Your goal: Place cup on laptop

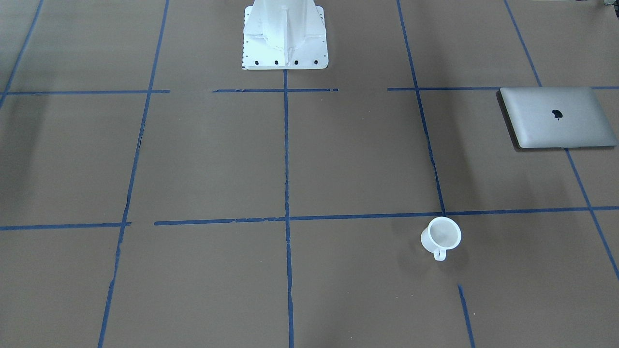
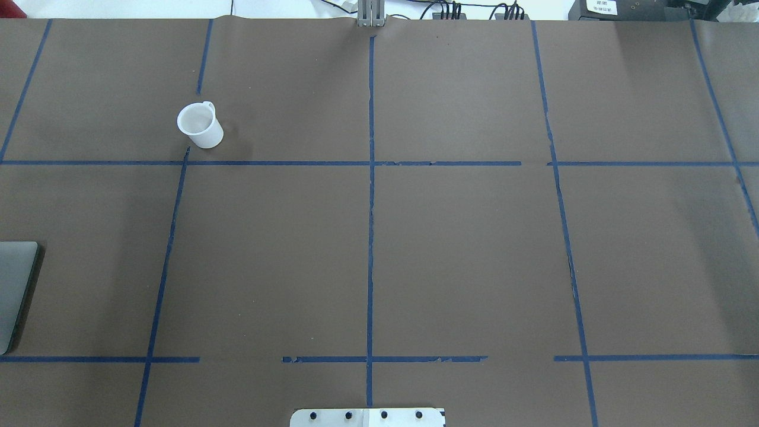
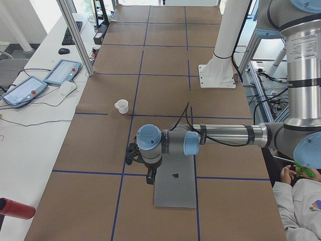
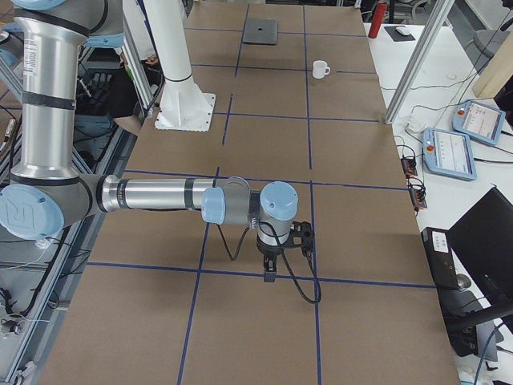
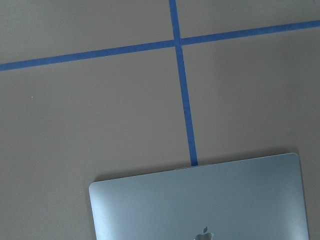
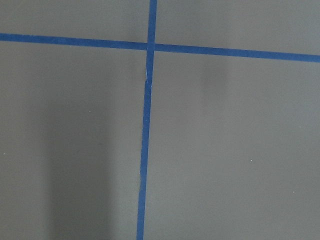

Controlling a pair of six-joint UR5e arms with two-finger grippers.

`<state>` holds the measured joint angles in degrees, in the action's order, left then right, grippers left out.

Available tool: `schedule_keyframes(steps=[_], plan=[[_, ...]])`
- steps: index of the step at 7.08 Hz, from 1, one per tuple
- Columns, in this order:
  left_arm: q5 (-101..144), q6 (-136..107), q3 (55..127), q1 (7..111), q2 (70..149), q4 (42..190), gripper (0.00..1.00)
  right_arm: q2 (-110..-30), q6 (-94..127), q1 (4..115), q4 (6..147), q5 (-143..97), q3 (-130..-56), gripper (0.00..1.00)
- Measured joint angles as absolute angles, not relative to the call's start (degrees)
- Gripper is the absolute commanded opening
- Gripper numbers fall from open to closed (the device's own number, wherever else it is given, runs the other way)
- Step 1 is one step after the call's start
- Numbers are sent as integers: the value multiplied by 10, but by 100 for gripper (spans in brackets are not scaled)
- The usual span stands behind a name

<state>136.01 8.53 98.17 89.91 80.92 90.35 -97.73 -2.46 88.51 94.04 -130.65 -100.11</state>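
Observation:
The white cup stands upright on the brown table, its handle towards the operators' side; it also shows in the overhead view. The silver-grey laptop lies closed and flat at the table's left end, only its edge showing in the overhead view. The left wrist view looks down on its far edge. My left gripper hangs over the laptop's edge, well apart from the cup; I cannot tell if it is open or shut. My right gripper hangs over bare table at the other end; I cannot tell its state either.
The white robot pedestal stands at the table's middle on the robot's side. Blue tape lines grid the table. Teach pendants and cables lie on a side bench beyond the far edge. A red bottle lies there too.

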Motion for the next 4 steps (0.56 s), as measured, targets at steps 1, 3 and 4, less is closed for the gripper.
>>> schedule_keyframes(steps=[1, 3, 4], plan=[[1360, 85, 982, 899, 809, 903, 100, -977, -25, 885, 940, -1306, -1001, 100], [1360, 84, 981, 900, 809, 904, 100, -977, -25, 885, 940, -1307, -1001, 100], [1361, 85, 981, 899, 813, 911, 100, -977, -25, 885, 940, -1307, -1001, 100]])
